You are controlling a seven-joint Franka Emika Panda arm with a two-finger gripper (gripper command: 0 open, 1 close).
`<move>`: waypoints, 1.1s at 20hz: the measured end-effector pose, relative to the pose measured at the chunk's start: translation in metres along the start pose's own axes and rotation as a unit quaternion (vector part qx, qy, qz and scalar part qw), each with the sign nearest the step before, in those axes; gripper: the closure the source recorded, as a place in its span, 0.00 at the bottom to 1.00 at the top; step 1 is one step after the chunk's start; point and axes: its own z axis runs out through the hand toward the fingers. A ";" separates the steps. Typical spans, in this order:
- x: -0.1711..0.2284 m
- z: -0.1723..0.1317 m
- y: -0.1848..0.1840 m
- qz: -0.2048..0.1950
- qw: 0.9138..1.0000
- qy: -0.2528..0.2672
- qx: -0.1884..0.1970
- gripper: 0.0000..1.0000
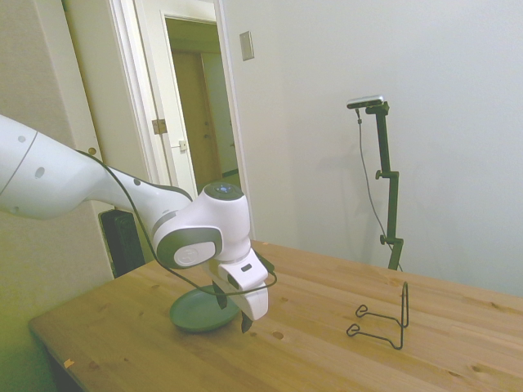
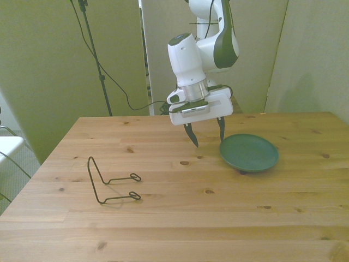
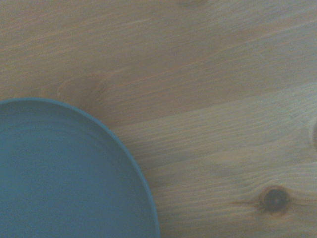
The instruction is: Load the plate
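Wooden bench [image 2: 180, 218]; white arm's claw [image 2: 206, 132], spread wide and empty, poised just beside the grey-green plate [image 2: 249, 152] lying flat. Wire stand [image 2: 112, 182] well apart, unloaded. Grasp and loading evidently remain.

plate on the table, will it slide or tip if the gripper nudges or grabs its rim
The plate looks rigid, so it should lift as one piece. It lies flat and shallow on smooth wooden table, so a sideways nudge would probably slide it, not tip it. Its low, thin rim offers the open gripper little to pinch; a grasp might slip.
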 end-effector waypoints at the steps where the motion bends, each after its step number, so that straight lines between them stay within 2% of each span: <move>1: -0.001 0.006 -0.002 0.001 1.000 -0.002 0.002 0.00; 6: -0.010 0.028 -0.016 -0.001 1.000 -0.003 0.008 0.00; 17: -0.030 0.039 -0.038 -0.007 1.000 -0.017 0.022 0.00; 18: -0.030 0.039 -0.038 -0.007 1.000 -0.017 0.022 1.00; 22: -0.029 0.039 -0.038 -0.007 1.000 -0.019 0.020 1.00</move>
